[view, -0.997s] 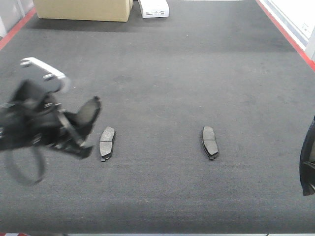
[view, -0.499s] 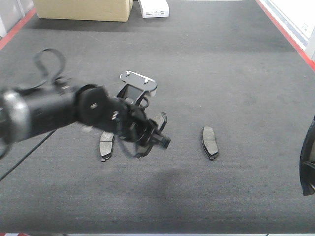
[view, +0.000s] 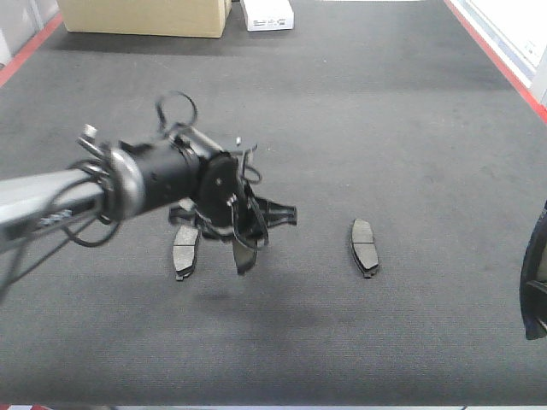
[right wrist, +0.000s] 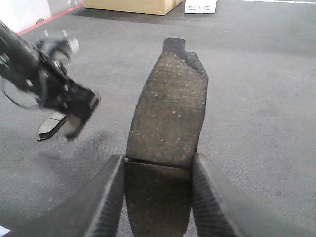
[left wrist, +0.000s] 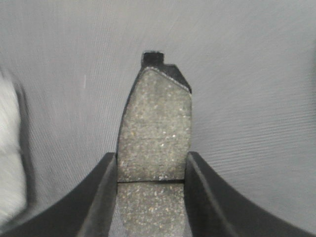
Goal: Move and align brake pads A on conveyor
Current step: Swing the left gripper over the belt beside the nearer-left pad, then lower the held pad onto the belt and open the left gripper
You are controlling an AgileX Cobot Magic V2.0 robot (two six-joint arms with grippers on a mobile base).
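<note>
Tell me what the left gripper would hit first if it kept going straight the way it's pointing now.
Most likely the conveyor itself. The left gripper points down at bare belt, and the brake pad it holds juts past its tips, so the pad's edge would touch first. The lying pad sits beside that line; depth is uncertain.

In the front view, the right gripper (view: 537,286) is cut off by the frame's edge at 3 o'clock, so its jaws cannot be read there. The cardboard box (view: 145,17) and the white carton (view: 267,14) at 12 o'clock are both cropped by the top edge. The left arm's wrist hides the top of the left-hand pad (view: 185,249).

In the left wrist view, the held pad (left wrist: 153,148) runs off the bottom edge, and a pale blurred shape (left wrist: 11,158) at 9 o'clock cannot be identified.

In the right wrist view, the other held pad (right wrist: 165,128) is cut off at 6 o'clock, and the left gripper (right wrist: 79,106) is blurred.
</note>
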